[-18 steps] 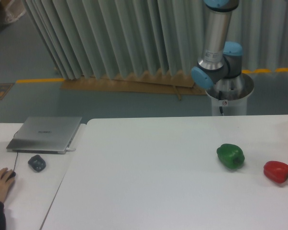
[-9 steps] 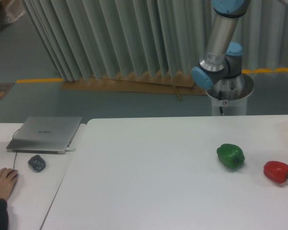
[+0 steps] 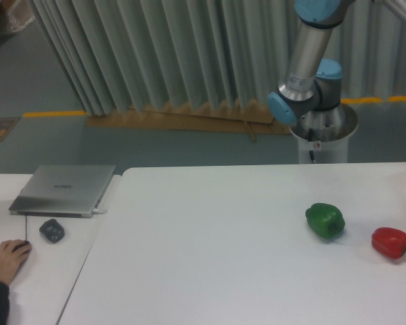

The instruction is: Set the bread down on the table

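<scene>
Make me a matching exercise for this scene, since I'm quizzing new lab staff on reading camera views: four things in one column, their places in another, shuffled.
Things:
1. green pepper
2. red pepper
3. laptop
4. hand

Places:
A. closed, at the back of the small desk on the left
B. near the right edge of the big table
C. bottom left corner of the view, on the small desk
D. on the big table, just left of the other pepper

Pairs: 1-D, 2-B, 3-A, 4-C
</scene>
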Robot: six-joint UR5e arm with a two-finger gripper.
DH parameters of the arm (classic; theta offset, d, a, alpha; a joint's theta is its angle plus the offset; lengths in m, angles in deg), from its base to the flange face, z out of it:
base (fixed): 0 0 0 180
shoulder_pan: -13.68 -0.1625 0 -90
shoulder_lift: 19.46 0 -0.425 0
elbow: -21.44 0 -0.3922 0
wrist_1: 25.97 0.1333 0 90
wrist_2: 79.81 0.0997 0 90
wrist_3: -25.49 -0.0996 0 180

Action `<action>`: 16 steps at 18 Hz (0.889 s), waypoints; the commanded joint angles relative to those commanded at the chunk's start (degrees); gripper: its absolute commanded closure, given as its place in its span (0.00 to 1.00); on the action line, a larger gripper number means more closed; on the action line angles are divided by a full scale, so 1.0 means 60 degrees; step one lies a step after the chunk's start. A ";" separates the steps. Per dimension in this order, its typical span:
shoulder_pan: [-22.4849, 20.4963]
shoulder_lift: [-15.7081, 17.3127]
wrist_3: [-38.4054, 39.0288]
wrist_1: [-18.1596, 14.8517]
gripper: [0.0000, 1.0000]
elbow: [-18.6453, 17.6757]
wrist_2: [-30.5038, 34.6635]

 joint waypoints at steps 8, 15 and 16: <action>-0.0044 -0.0117 -0.0161 0.0015 0.00 -0.0014 0.0015; 0.0000 -0.0161 -0.0191 0.0029 0.46 0.0029 0.0191; 0.0000 -0.0161 -0.0191 0.0029 0.58 0.0030 0.0191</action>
